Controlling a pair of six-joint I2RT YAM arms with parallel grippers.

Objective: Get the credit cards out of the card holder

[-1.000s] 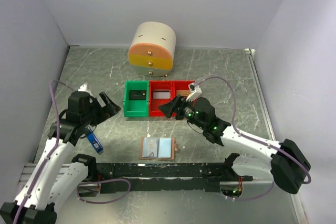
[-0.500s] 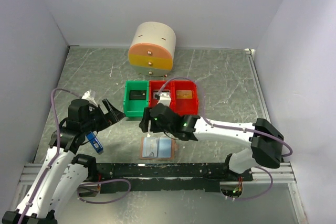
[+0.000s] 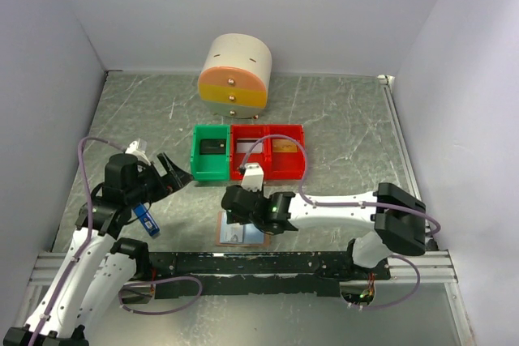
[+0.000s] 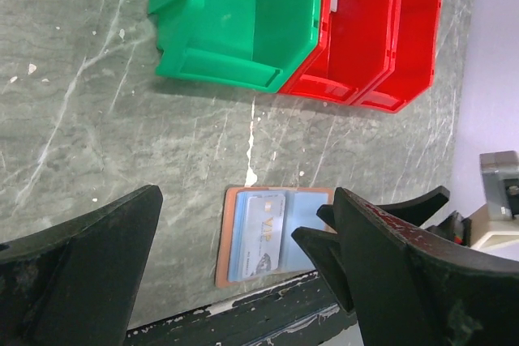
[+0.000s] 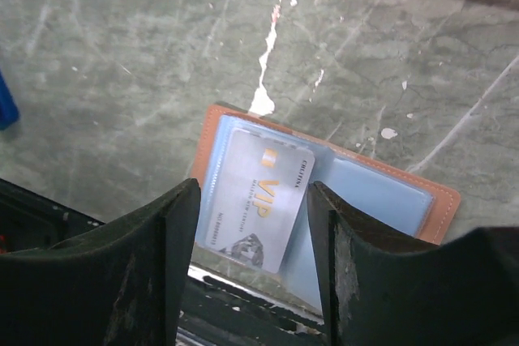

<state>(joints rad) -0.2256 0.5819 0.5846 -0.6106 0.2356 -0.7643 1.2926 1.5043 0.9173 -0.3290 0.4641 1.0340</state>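
The tan card holder (image 5: 442, 204) lies open and flat near the table's front rail, also seen in the top view (image 3: 237, 237). A silvery credit card (image 5: 261, 198) marked VIP sits in its left pale blue pocket. My right gripper (image 5: 251, 192) hovers right over the holder, jaws open either side of that card and touching nothing. In the top view the right gripper (image 3: 238, 210) hides the holder's far part. My left gripper (image 3: 172, 172) stands wide open and empty to the left. From the left wrist, the holder (image 4: 229, 237) and card (image 4: 264, 228) show between the fingers (image 4: 97, 257).
A green bin (image 3: 199, 169) and a double red bin (image 3: 268, 173) stand just behind the holder. A round cream and orange drawer unit (image 3: 235, 74) is at the back. A small blue-and-black gadget (image 3: 145, 219) lies by the left arm. The black front rail (image 3: 259, 263) runs close under the holder.
My right arm swung from the red bins toward the front and left, ending over the card holder, and its jaws narrowed. The left arm sank slightly and then stayed still.
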